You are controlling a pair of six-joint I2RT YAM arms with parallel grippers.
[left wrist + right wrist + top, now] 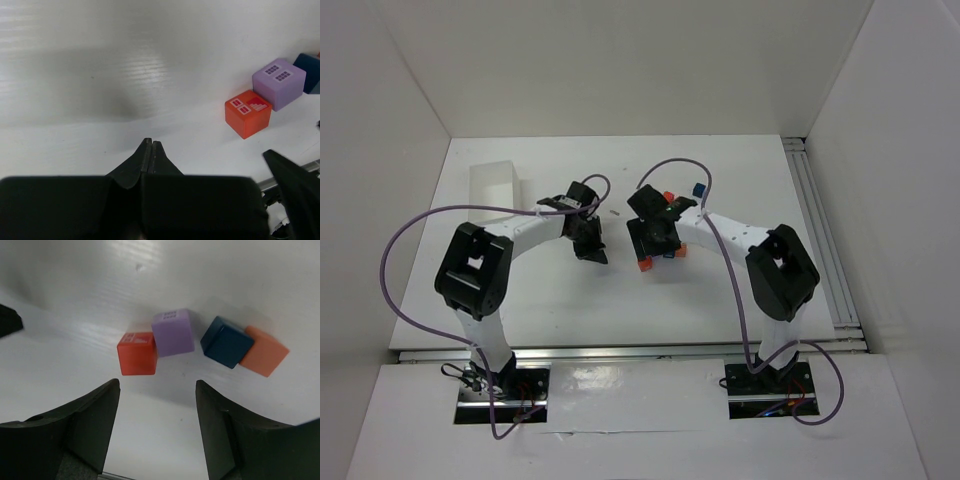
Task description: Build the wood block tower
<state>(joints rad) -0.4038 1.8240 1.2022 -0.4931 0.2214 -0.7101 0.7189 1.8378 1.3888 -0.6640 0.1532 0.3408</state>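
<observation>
Four wood blocks lie in a loose row flat on the table: a red one (137, 353), a purple one (173, 332), a dark blue one (226, 341) and an orange one (264, 351). No stacked tower shows in any view. My right gripper (156, 386) hangs open just short of the red and purple blocks, with nothing between its fingers. My left gripper (150, 142) is shut and empty, over bare table left of the red block (247, 113) and the purple block (279, 82). From above, the two grippers (598, 256) (655, 245) sit side by side at mid-table.
A white rectangular tray (492, 185) stands at the back left. Behind the right gripper lie a blue cube (698, 188) and a red cube (669, 197). A metal rail (820, 230) runs along the table's right edge. White walls enclose the table.
</observation>
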